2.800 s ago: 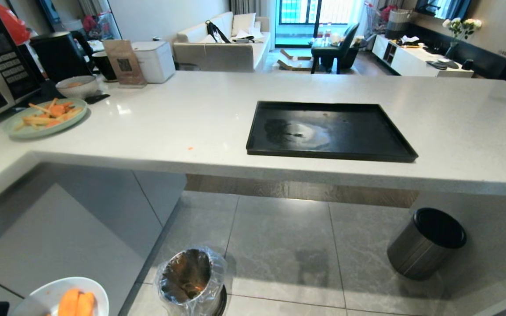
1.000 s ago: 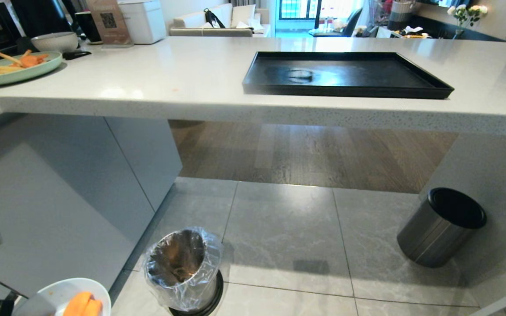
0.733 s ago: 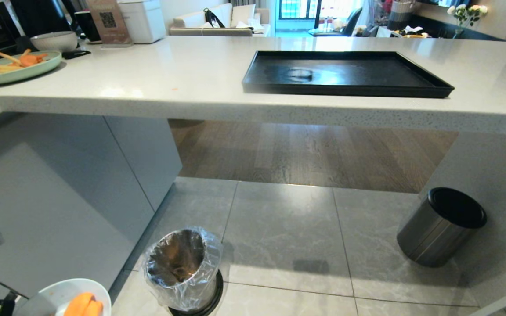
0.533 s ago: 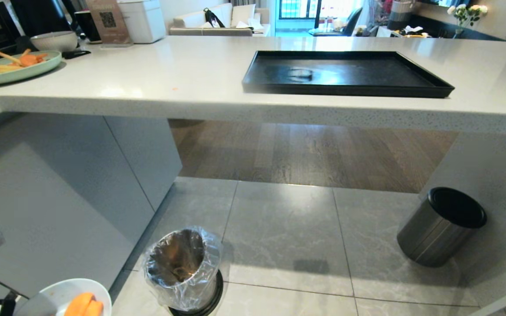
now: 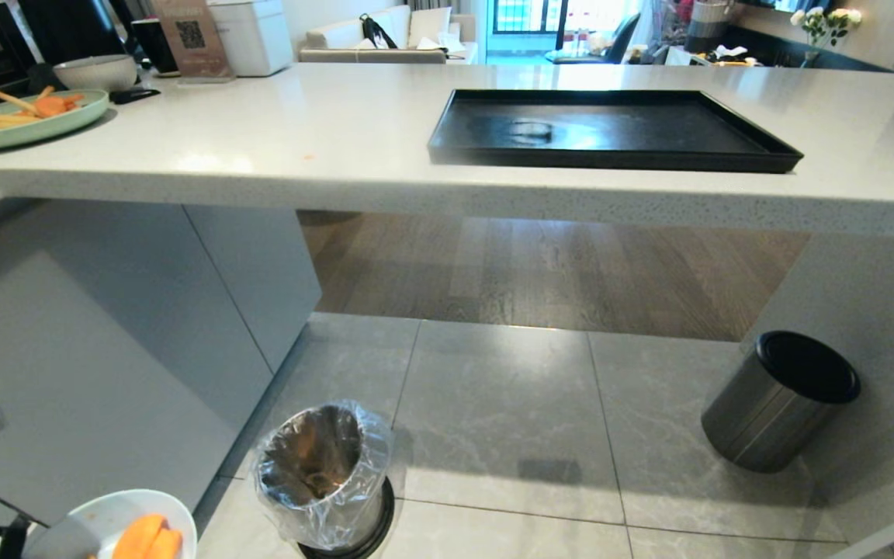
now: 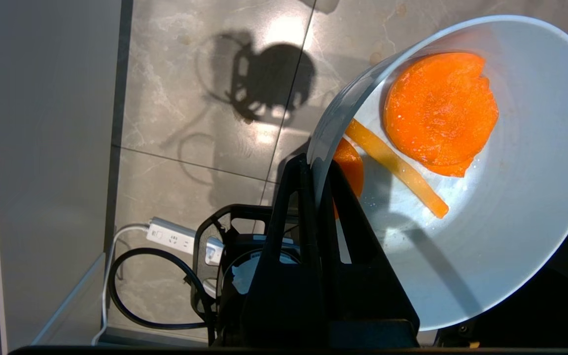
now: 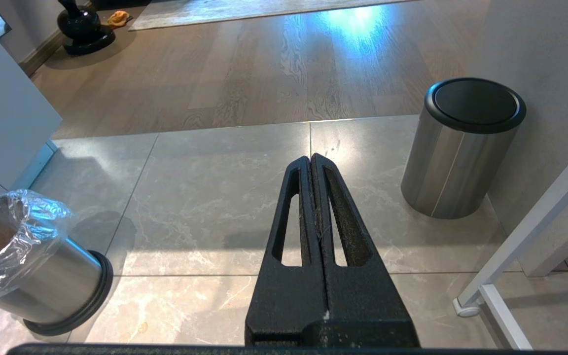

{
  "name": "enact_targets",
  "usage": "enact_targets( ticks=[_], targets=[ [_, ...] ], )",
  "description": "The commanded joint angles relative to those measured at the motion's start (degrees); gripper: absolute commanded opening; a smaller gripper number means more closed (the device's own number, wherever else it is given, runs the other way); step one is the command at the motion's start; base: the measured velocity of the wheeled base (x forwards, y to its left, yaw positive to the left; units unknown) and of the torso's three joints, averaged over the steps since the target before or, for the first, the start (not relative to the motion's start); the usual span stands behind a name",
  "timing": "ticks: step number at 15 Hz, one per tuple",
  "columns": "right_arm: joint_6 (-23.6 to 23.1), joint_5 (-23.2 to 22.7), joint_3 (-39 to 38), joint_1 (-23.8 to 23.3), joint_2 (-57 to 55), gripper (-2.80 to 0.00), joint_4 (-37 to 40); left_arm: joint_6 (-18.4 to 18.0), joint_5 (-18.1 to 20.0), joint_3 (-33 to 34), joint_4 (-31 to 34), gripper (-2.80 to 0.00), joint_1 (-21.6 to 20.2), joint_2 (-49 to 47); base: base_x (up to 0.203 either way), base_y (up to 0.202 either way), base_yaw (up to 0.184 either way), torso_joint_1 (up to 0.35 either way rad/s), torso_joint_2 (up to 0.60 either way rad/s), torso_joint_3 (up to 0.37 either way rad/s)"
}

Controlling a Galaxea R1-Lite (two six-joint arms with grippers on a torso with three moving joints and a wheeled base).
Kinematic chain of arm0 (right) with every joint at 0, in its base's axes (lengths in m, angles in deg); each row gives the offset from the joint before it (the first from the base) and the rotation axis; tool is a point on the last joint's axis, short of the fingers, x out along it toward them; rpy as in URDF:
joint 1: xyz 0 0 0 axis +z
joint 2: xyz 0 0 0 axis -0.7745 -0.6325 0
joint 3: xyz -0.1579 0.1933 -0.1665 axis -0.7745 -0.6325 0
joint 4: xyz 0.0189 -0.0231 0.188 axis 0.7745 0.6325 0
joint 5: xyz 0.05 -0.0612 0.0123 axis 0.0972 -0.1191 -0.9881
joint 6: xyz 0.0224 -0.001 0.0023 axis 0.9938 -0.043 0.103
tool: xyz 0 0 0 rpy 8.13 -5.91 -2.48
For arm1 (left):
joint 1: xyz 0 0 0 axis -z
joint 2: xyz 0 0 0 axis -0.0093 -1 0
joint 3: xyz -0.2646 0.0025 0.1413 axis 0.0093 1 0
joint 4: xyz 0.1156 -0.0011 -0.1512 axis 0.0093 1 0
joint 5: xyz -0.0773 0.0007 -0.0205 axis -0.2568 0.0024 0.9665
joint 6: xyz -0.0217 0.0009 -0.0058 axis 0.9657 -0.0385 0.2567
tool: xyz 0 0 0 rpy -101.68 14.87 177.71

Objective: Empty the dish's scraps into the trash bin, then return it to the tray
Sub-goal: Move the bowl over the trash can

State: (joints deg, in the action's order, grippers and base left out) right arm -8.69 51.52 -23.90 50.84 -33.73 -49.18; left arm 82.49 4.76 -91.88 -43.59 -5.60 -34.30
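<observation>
A: Start at the left gripper (image 6: 313, 165). What does its wrist view give?

B: The two black fingers are pinched tight on the rim of the small round pale blue-white dish (image 6: 511, 236), one finger inside the wall, one outside. The dish hangs beyond the fingertips, tilted so its hollow faces the camera. In it lie the scraps (image 6: 439, 113): a broad orange carrot slice far from the jaws, a pale yellow fry-like stick (image 6: 397, 170) running slantwise between, and a second orange chunk right at the fingertips, partly hidden by the inner finger.

A: And the head view?

B: Far less. Only the dish's edge (image 5: 102, 512) and some orange show at the bottom left corner; the grip itself is cut off. But it shows what the wrist view lacks: the small round shiny metal trash bin lined with crinkly clear plastic (image 5: 323, 477) stands on the floor just to the right of the held dish, apart from it, not under it. Below the jaws the wrist view has only grey floor tile, a white power strip (image 6: 183, 239) and a black cable (image 6: 131, 291).

A: The tray?

B: The large flat black rectangular tray (image 5: 765, 151) sits on the pale stone counter (image 5: 299, 132), well beyond and above the dish.

A: The right gripper (image 7: 312, 160)?

B: Fingers pressed fully together, holding nothing, pointing over the tiles. The lined bin (image 7: 22, 261) is off to one side of the jaws, a brushed-steel cylinder with a black top (image 7: 461, 148) to the other. The head view shows nothing of that arm.
</observation>
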Motion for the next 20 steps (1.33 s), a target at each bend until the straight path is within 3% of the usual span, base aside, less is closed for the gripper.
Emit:
enact_targets(
  ticks=[1,20],
  targets=[
    [0.0,0.0,0.0,0.0,0.0,-2.8,0.0,0.1,0.0,0.0,0.2,-2.8,0.0,-0.1,0.0,0.0,0.0,0.0,0.0,0.0],
    [0.0,0.0,0.0,0.0,0.0,-2.8,0.0,-0.1,-0.1,-0.1,0.2,-2.8,0.1,-0.9,0.0,0.0,0.0,0.0,0.0,0.0]
  ],
)
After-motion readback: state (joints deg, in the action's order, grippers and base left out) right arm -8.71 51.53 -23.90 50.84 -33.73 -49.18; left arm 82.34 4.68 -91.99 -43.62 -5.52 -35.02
